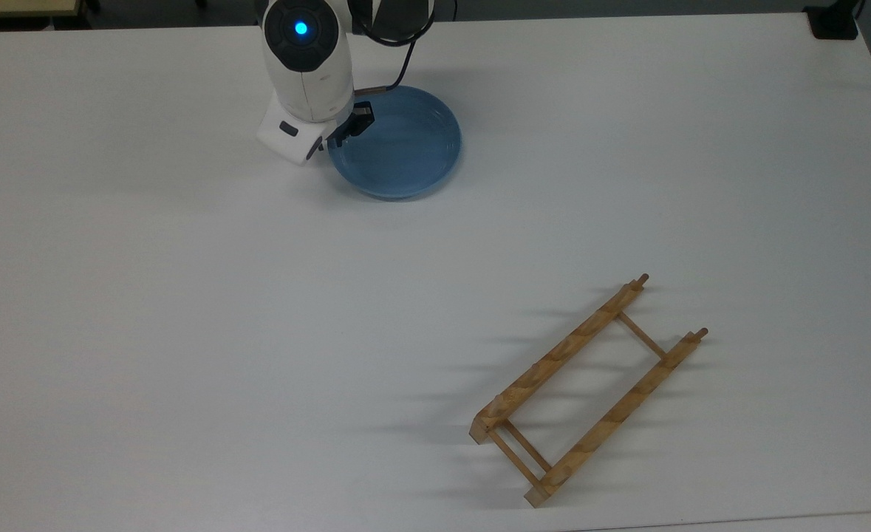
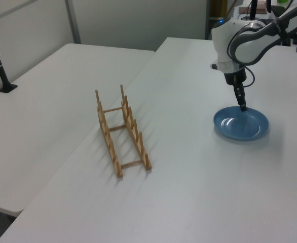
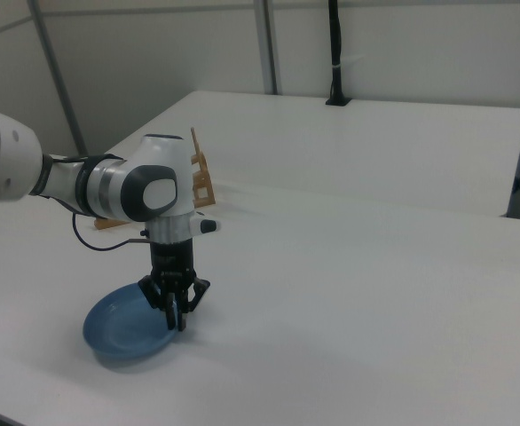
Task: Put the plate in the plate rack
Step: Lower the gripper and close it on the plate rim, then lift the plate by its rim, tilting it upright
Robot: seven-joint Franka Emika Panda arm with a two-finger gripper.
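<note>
I count one plate (image 1: 398, 144) and one plate rack (image 1: 589, 391), well apart on the table (image 1: 184, 295); my gripper (image 3: 178, 318) sits at the plate's rim. Its fingers are still partly open, closing around that rim.

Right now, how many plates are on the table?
1. The blue plate lies flat on the white table, at the top view's upper middle, under the pincer at its rim, far from the empty wooden rack.
</note>
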